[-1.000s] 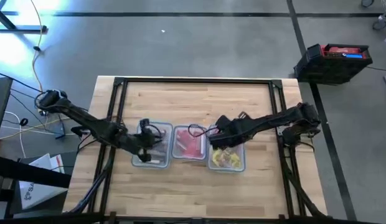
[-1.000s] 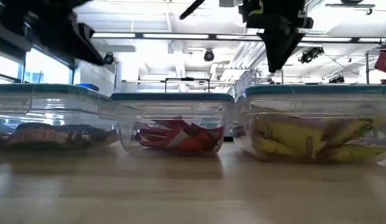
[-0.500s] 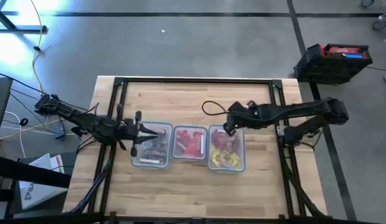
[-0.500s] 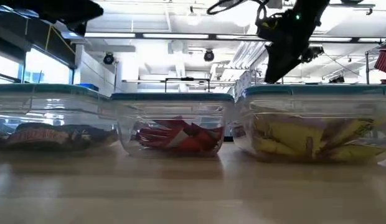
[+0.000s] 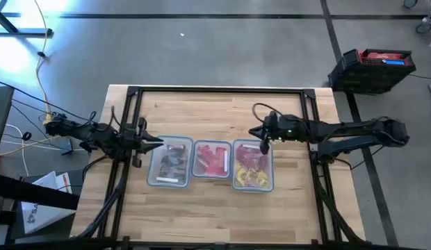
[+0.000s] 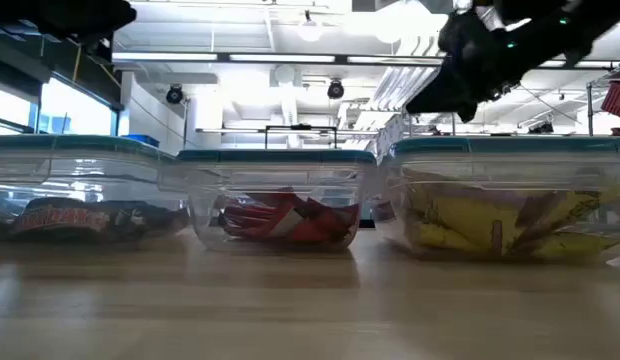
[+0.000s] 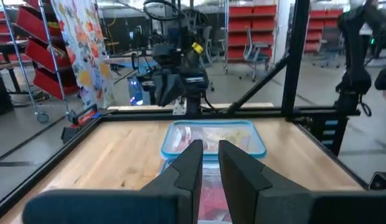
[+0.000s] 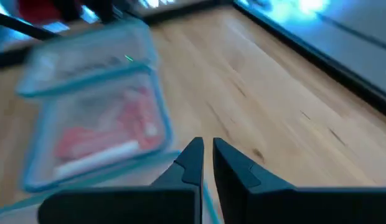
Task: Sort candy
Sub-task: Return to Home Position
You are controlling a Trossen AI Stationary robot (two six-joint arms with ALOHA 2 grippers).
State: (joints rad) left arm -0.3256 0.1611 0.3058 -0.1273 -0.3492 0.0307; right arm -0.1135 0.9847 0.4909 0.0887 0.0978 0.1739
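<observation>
Three clear lidded containers (image 5: 194, 163) stood side by side on the counter (image 5: 215, 114), a little toward 6 o'clock from its middle. Each held candy. The dark brown mini bars (image 5: 170, 160) lay in the 9 o'clock box, and the red packets (image 5: 212, 160) in the middle one. The yellow packets (image 5: 251, 177) filled the 3 o'clock box, with some reddish-pink ones at its 12 o'clock end. In the low view, teal-rimmed lids (image 6: 275, 155) sat on all three.

No loose sweet showed on the bare wood, so the sorting looked complete. Only parking the arms seemed to remain.

The left pincer (image 5: 151, 141) hung just at 9 o'clock of the brown-bar box. Its fingers (image 7: 192, 163) were drawn nearly together with a slim gap, gripping nothing. The right pincer (image 5: 263, 142) hovered over the 12 o'clock edge of the yellow box, raised above the lid in the low view. Its fingers (image 8: 192, 163) were likewise almost closed and empty. Both arms reached in low from the counter's sides, clear of the boxes. A careless swing could nudge a lid.
</observation>
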